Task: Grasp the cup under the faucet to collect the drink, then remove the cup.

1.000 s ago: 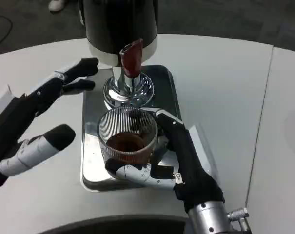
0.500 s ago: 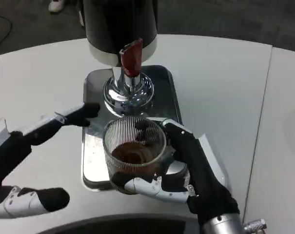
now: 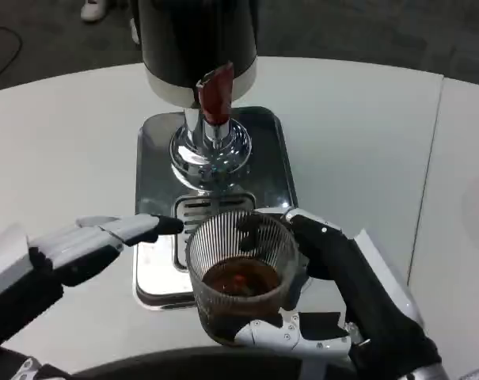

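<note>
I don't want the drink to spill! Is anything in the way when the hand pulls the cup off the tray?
Nothing visible blocks it. The right hand holds the cup at the tray's near edge, clear of the faucet. The left hand is moving in beside the cup, to its left, not touching it.

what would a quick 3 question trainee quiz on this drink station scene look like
1. True or false: the ribbed glass cup is empty.
2. Which hand grips the cup? A. left hand B. right hand C. neither
3. Fill in: the lever on the dispenser tap is ____ in colour.

Key
1. False; dark brown drink sits in the bottom.
2. B; its fingers wrap the cup, while the left hand holds nothing, fingers extended beside the cup.
3. Red; it stands above the chrome drip tray, whose slotted grate shows behind the cup.
</note>
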Controlling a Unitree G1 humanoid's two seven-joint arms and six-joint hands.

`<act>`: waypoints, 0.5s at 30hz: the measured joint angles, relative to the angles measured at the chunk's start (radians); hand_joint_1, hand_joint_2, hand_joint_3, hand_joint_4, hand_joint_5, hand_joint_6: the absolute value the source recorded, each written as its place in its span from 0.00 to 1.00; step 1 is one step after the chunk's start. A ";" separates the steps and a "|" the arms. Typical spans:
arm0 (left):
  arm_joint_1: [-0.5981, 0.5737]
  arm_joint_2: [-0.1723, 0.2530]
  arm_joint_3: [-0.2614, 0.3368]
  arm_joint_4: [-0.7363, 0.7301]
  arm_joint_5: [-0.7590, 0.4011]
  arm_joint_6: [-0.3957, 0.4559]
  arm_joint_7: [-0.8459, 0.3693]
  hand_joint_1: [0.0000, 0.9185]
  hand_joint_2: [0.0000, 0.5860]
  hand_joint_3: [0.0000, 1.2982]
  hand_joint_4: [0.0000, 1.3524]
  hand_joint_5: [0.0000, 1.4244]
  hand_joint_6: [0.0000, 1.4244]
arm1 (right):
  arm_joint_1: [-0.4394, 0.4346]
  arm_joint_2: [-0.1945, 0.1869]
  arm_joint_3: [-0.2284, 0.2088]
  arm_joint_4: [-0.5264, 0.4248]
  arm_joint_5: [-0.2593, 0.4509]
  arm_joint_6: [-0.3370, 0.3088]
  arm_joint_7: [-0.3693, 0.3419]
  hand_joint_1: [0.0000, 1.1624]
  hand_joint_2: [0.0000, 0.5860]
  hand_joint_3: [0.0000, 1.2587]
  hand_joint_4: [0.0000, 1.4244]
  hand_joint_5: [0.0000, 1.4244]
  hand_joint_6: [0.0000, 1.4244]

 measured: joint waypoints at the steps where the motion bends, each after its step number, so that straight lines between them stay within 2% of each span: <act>1: 0.000 0.002 0.000 -0.009 0.001 -0.010 0.000 0.00 0.08 0.11 0.07 0.13 0.11 | 0.006 -0.005 -0.001 -0.015 0.004 0.004 0.011 0.77 0.25 0.52 0.52 0.69 0.71; 15: 0.022 0.013 0.014 -0.060 0.034 -0.051 0.002 0.00 0.10 0.12 0.07 0.12 0.10 | 0.061 -0.030 -0.010 -0.118 0.017 0.043 0.066 0.76 0.25 0.52 0.52 0.69 0.71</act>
